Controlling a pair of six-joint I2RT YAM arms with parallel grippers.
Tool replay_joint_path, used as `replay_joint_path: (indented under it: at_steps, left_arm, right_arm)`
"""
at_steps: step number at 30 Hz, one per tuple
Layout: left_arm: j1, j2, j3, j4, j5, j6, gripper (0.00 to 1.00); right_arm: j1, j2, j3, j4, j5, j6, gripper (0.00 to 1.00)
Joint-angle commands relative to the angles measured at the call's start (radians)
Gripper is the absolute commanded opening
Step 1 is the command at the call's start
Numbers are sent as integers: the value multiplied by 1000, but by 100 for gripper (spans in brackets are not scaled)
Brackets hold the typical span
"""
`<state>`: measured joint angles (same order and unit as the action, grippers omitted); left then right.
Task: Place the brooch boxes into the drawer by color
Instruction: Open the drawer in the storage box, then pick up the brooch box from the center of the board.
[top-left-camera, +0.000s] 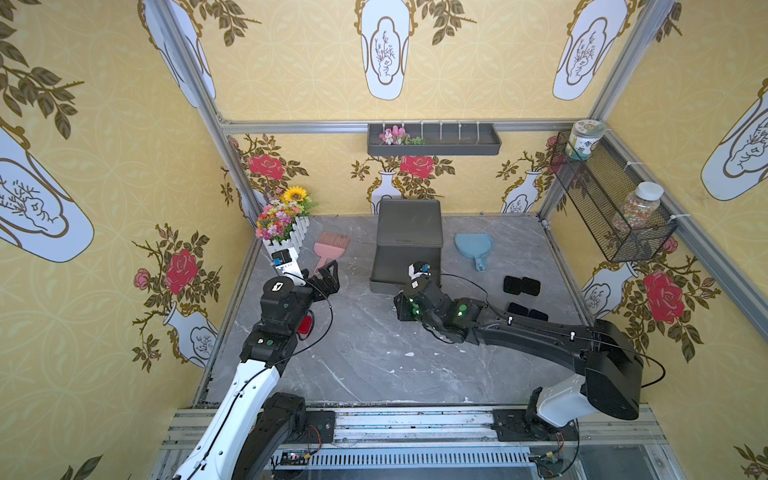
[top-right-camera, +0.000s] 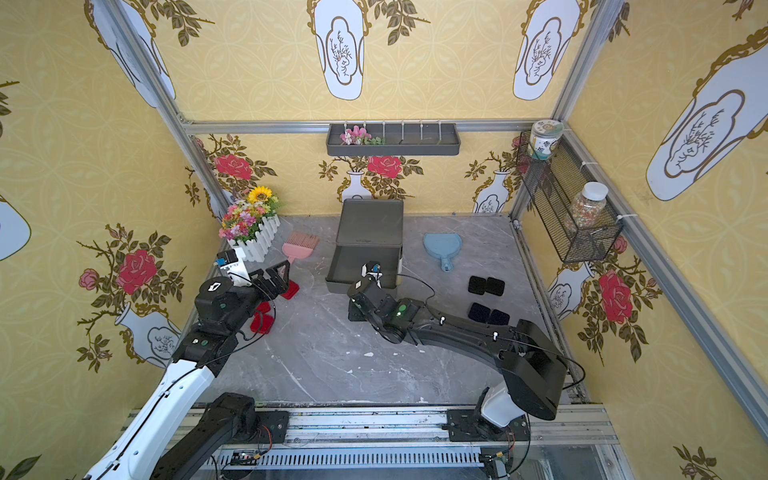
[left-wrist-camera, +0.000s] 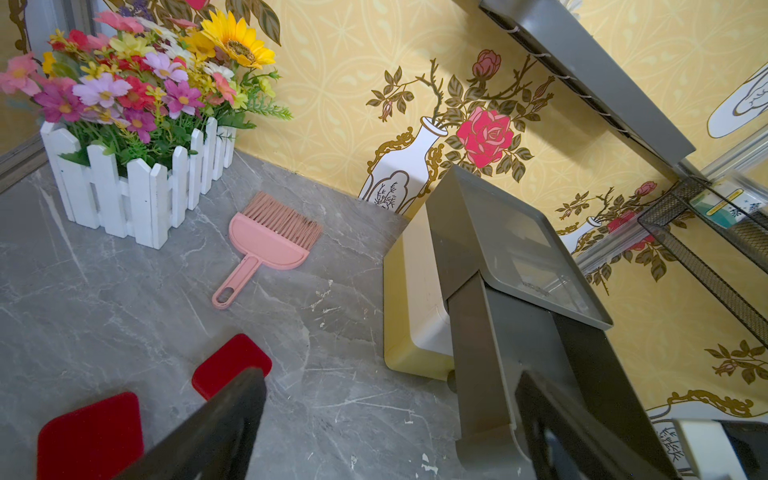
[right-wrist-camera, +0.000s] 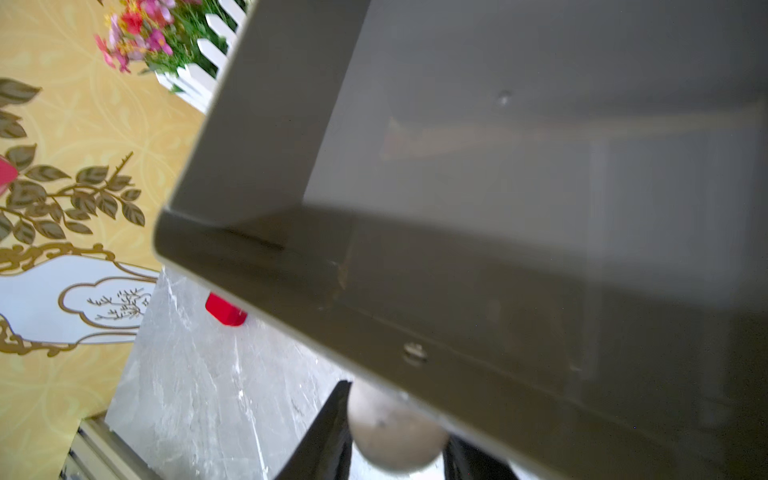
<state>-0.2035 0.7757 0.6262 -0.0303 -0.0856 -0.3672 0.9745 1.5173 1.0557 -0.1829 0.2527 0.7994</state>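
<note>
Right wrist view: right tool (right-wrist-camera: 397, 415) straddles the white knob (right-wrist-camera: 390, 440) of the open grey drawer (right-wrist-camera: 291, 282); grip I cannot tell.
Left tool (left-wrist-camera: 388, 376): spread wide, empty.
Red brooch boxes (left-wrist-camera: 232, 361): on the surface (left-wrist-camera: 124, 291) beside left tool, nearer arm.

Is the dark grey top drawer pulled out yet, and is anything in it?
Open: the dark grey drawer juts forward of the chest; what shows of its inside is bare.
</note>
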Motion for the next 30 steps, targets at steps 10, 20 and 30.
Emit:
replay_joint_path:
  at_steps: [10,20,30]
  left_arm:
    - [-1,-4,-5,-4,-10,-3,100]
    - [-1,39,31,-16,54,-31,100]
    - [-2,254,19,63,226,-113,100]
  right_arm:
    - [32,-67,-1,-25,15,-88,82]
    - [49,-306,100,-497,223,-129,93]
    - [-546,-434,131,-837,43,-191,100]
